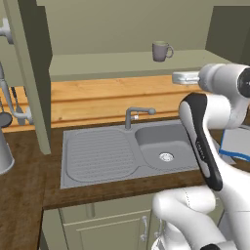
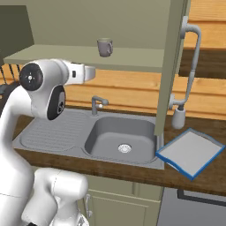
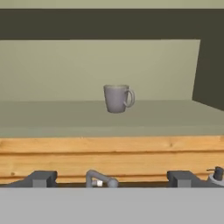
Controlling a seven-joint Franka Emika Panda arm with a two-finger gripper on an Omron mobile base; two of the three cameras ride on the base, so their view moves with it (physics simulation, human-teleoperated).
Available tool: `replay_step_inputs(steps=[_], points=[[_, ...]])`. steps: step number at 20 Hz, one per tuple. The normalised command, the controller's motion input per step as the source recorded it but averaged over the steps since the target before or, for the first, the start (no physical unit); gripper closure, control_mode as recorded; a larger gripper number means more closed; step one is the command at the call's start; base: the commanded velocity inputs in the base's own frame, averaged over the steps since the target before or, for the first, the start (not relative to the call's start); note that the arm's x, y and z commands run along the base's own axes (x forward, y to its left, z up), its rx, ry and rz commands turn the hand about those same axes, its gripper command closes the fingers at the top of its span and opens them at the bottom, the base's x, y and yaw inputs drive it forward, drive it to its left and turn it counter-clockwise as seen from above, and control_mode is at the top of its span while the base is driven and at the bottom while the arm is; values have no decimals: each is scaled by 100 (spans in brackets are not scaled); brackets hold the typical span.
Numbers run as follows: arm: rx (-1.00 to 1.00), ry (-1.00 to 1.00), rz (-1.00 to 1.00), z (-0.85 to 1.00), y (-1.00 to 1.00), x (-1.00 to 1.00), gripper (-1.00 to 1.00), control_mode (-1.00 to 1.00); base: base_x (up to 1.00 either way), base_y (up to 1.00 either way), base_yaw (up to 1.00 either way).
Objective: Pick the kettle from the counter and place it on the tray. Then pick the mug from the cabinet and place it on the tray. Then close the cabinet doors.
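Olive-green wall cabinet [image 3: 210,65] stands open; on its pale shelf [image 3: 52,116] sits our plain grey-beige mug [image 3: 117,98], upright, rigid, light, probably smooth. We would grip its rim wall. Our hand [image 3: 111,179] is wide open, empty

The pincer [image 3: 111,178] stands wide apart, nothing between its tips; open air runs straight ahead to the mug [image 3: 117,98] at frame centre; the shelf [image 3: 52,113] lies bare either side of it; an open cabinet door [image 3: 211,65] stands at the right; the tap [image 3: 99,178] rises low centre.
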Motion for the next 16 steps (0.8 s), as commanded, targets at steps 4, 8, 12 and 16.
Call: replay_step_inputs(steps=[4, 8, 12, 16], points=[[0, 3, -1, 15, -3, 3, -100, -100, 0, 0, 0], [0, 4, -1, 19, -7, 11, -100, -100, 0, 0, 0], [0, 4, 0, 30, -2, 22, -100, -100, 0, 0, 0], [0, 5, 0, 34, 0, 31, -100, -100, 0, 0, 0]])
